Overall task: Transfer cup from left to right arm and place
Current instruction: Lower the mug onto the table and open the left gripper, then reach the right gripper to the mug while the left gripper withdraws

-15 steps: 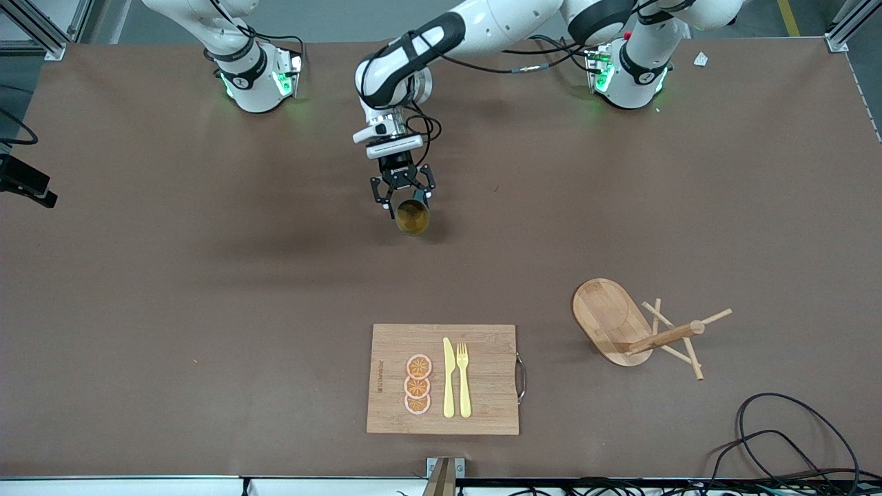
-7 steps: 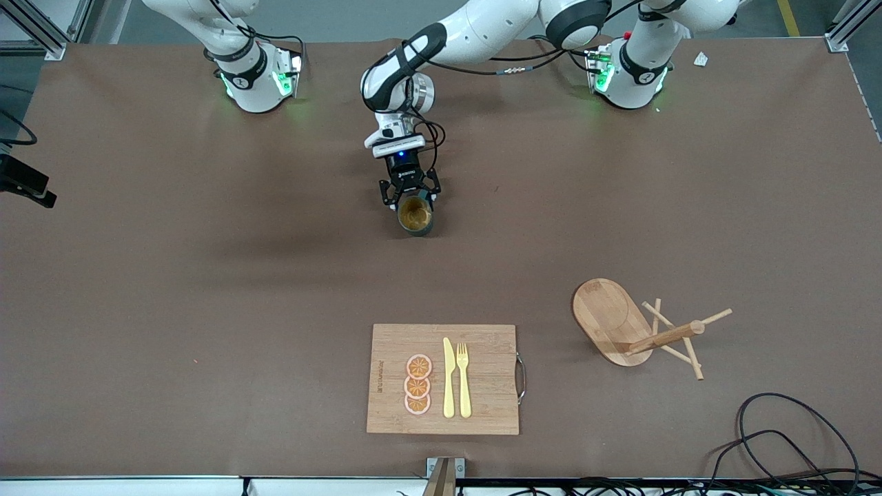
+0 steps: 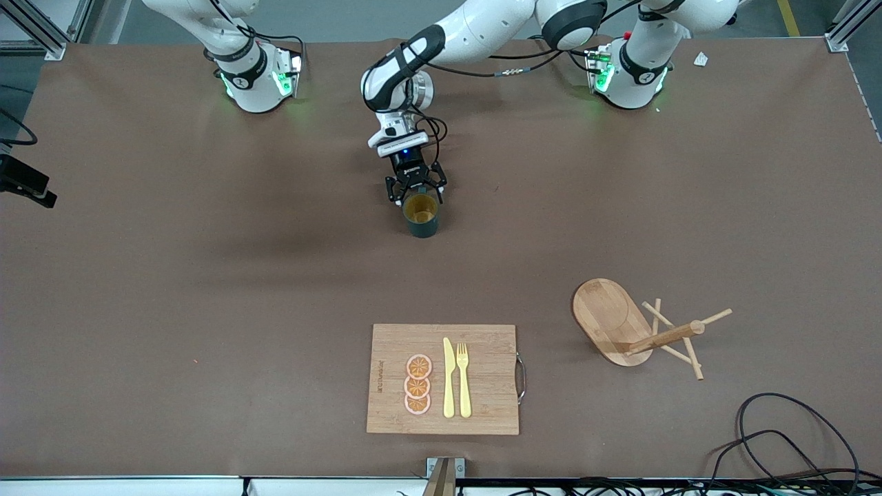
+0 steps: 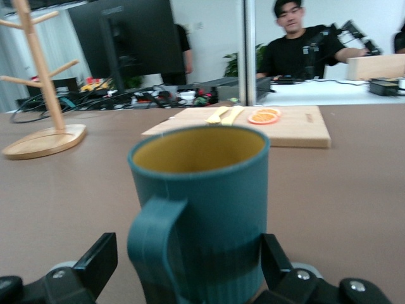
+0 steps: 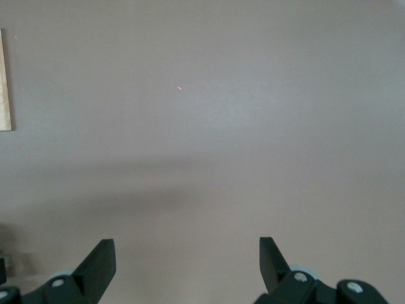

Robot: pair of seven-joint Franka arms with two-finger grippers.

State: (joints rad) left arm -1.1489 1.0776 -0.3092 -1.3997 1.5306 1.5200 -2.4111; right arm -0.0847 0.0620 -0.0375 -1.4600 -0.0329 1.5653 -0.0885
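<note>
The dark teal cup point(image 3: 422, 217) with a mustard-yellow inside stands upright on the brown table, near the middle and toward the robots' bases. My left gripper point(image 3: 415, 189) is low at the cup and open. In the left wrist view the cup point(image 4: 202, 209) fills the space between the fingers point(image 4: 101, 259), handle toward the camera, with a small gap beside the handle. My right gripper point(image 5: 186, 259) is open and empty over bare table; it is partly in the front view, at the far left edge.
A wooden cutting board point(image 3: 482, 386) with a yellow knife, fork and orange slices lies near the front edge. A wooden peg rack point(image 3: 613, 320) stands toward the left arm's end. Black cables point(image 3: 792, 434) lie at the front corner there.
The left arm has lowered the cup and turned it from tilted to upright on the table. The cup now sits slightly further right in the front view. The right arm has not moved.
</note>
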